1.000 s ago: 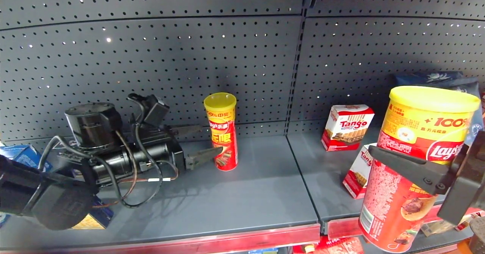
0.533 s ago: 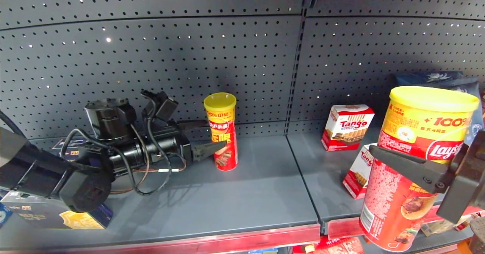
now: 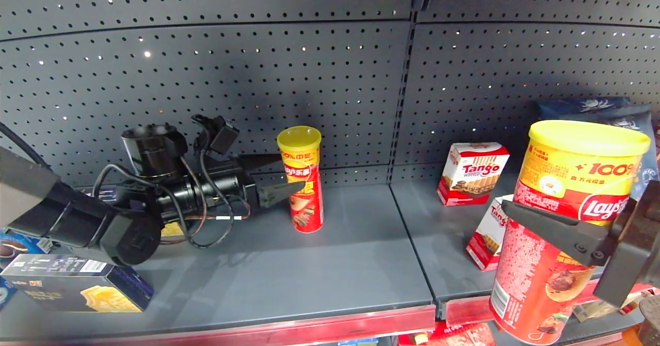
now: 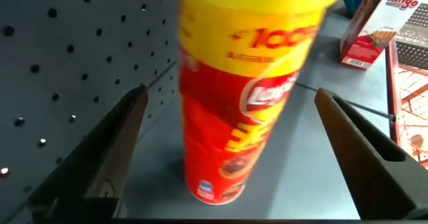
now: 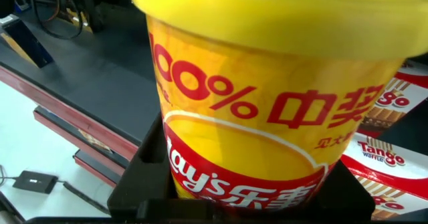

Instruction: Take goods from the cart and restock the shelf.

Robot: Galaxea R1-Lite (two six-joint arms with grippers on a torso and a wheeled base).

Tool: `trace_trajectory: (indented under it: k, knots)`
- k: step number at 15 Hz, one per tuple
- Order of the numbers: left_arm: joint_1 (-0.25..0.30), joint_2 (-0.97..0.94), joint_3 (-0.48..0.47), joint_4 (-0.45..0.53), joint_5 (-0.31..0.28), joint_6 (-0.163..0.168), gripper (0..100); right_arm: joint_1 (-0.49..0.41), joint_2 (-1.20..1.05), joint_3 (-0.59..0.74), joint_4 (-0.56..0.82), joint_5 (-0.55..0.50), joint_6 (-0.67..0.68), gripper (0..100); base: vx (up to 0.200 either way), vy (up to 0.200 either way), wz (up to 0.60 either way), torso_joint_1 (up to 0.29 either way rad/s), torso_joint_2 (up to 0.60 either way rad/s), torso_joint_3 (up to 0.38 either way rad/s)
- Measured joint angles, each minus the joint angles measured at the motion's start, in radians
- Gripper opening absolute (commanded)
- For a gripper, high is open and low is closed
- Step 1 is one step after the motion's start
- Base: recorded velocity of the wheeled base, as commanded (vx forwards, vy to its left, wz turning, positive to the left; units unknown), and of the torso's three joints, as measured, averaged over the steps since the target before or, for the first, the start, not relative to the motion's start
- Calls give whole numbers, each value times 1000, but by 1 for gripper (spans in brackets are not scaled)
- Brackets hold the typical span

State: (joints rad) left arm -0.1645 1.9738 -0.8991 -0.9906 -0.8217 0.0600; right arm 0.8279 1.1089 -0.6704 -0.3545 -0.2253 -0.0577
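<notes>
Two chip cans. One can stands upright on the shelf, near its back panel. The left gripper is spread wide around it, a finger on either side, neither touching. The right gripper is clamped on the second can, held upright off the shelf's front edge, before the wafer boxes.

Back wall: dark grey pegboard; bright dots of light show through some holes, most along the top.
Post: a vertical upright splits the pegboard into two bays.
Shelf: grey metal, two boards meeting at a seam below the post.
Front edge: red strip.
Floor: pale, below the shelf.
</notes>
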Motion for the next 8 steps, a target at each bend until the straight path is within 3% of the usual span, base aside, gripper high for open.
trace_trajectory:
  k: [8]
  knots:
    - [26,76,-130,3,-76,-35,100,-1,2,0,1,0,0,0,0,0,0,0,0,0]
